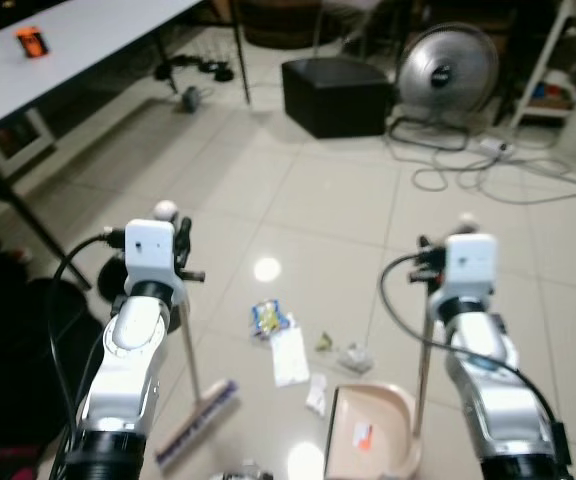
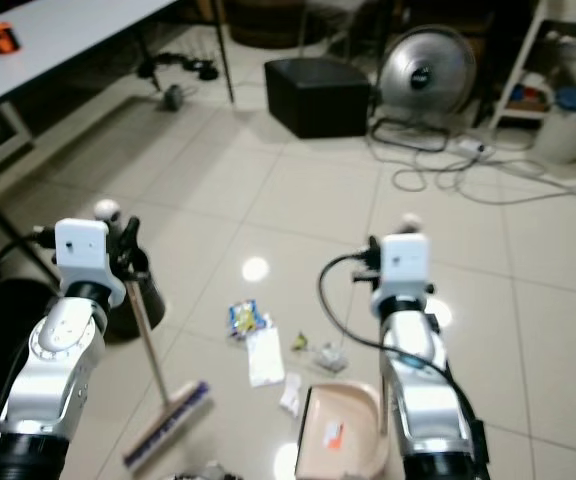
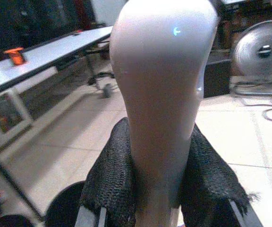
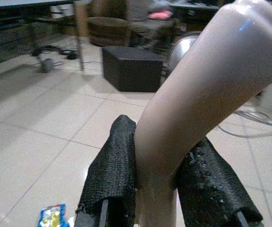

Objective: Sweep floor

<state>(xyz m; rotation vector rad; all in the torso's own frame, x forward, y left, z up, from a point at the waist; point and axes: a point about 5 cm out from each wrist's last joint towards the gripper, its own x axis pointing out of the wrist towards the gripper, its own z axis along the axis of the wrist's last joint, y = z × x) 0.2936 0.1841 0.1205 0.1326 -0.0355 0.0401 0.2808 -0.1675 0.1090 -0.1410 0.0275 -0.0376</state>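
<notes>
My left gripper (image 1: 175, 243) is shut on the top of a beige broom handle (image 3: 162, 94); the handle (image 1: 190, 360) slants down to the broom head (image 1: 198, 422), which rests on the tiles left of the litter. My right gripper (image 1: 434, 262) is shut on the handle (image 4: 197, 99) of a beige dustpan (image 1: 373, 432), which stands on the floor just right of the litter. Between them lie scraps: a blue and yellow wrapper (image 1: 266, 318), a white paper (image 1: 289, 356) and small crumpled bits (image 1: 352, 354).
A grey table (image 1: 58, 50) with black legs runs along the left. A black box (image 1: 335, 95), a floor fan (image 1: 448, 70) and loose cables (image 1: 488, 175) lie at the back. A dark round object (image 1: 118, 290) stands beside the broom. Open tiles stretch ahead.
</notes>
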